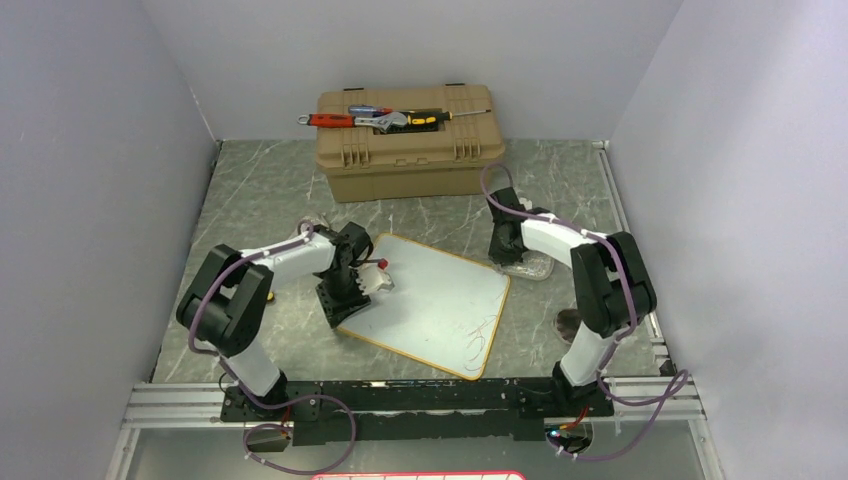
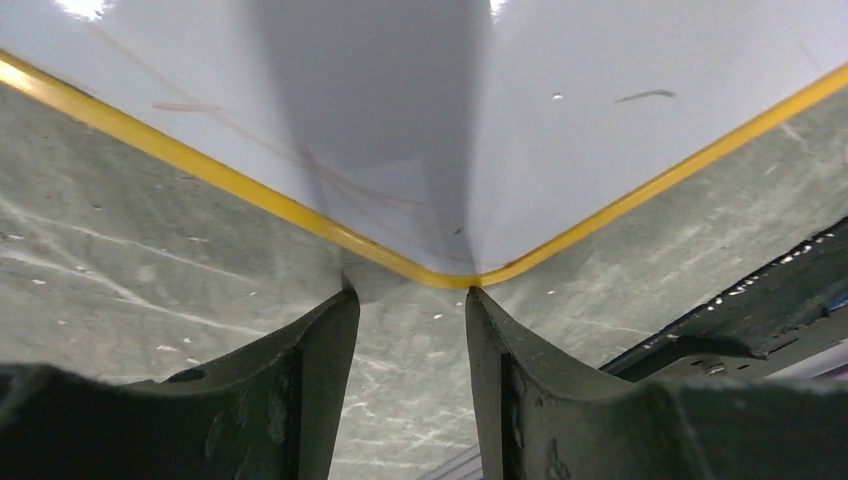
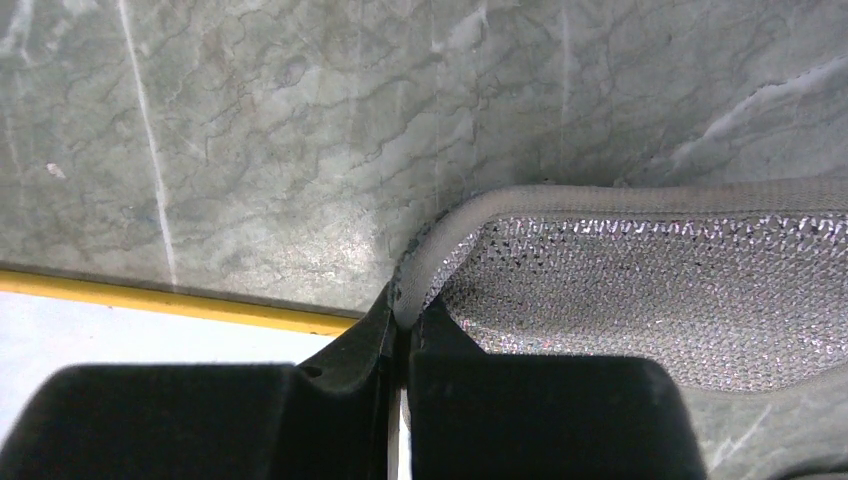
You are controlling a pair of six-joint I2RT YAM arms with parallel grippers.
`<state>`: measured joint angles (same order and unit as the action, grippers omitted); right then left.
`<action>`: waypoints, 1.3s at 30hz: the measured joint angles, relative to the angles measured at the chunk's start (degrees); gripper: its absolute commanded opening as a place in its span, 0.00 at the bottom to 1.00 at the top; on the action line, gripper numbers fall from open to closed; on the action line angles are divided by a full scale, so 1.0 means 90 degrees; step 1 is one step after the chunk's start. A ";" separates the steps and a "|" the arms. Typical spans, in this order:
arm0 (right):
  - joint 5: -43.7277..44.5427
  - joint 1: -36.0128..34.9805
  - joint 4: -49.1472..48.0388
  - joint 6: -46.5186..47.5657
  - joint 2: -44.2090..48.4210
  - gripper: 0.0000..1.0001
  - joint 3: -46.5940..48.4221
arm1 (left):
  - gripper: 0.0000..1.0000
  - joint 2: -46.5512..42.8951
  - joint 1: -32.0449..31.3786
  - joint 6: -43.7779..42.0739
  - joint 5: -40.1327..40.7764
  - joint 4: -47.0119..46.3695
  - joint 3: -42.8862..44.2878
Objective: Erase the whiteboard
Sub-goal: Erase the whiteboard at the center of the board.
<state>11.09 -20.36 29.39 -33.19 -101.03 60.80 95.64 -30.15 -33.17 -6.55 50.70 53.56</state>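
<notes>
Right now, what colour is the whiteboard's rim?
The whiteboard rim is yellow-orange, clearest in the left wrist view.

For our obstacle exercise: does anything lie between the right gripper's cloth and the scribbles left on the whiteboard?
Nothing visible does. The right gripper pinches the cloth beside the whiteboard's right edge; bare board separates it from the scribbles. The left gripper is well aside.

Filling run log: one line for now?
left tool open at whiteboard corner | right tool shut on mesh cloth beside whiteboard | faint scribbles on whiteboard

The right hand [image 3: 402, 318] pinches the rim of a silvery mesh pad [image 3: 640, 290] beside the whiteboard [image 3: 100, 350].
</notes>
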 measured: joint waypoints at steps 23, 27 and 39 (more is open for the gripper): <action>-0.0267 -0.0255 -0.0721 -0.0634 0.1994 0.00 -0.2164 | 0.56 0.1826 0.0301 -0.0036 0.0233 -0.0068 0.2803; -0.0265 -0.0117 -0.0029 -0.0335 0.1783 0.00 -0.1690 | 0.60 0.1341 0.0500 -0.0355 -0.0294 0.0163 0.2654; -0.0398 0.0051 0.0459 0.0345 0.0529 0.00 -0.0525 | 0.72 -0.0765 -0.0129 -0.0731 -0.0415 0.0474 -0.0430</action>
<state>7.51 -19.90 33.52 -30.09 -96.27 56.07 88.75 -31.31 -39.75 -10.28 54.96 49.69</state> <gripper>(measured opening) 0.039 0.711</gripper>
